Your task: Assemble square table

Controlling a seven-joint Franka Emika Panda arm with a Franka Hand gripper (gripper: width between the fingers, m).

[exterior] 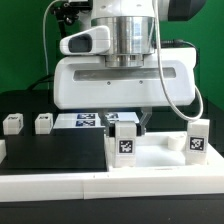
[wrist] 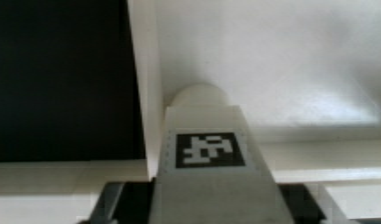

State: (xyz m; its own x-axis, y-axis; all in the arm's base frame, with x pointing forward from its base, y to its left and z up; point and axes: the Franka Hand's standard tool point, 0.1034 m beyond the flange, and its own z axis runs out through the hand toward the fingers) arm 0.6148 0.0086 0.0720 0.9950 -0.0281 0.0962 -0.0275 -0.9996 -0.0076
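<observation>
Screwing in the leg is the step in hand, I judge. The tool (exterior: 126,126) straddles this upright leg, which stands just beside the marker board (exterior: 85,120), on the exterior view's right. In the wrist view no gap shows between the fingers (wrist: 130,205) and the leg's sides, so the tool seems clenched on the leg, though blur leaves some doubt. To do it well, grip squarely on the flat sides, turn it without tilting, and clear the neighbouring leg (exterior: 197,138). No brand or readable writing shows, only a black-and-white square tag (wrist: 210,148) on the leg.
</observation>
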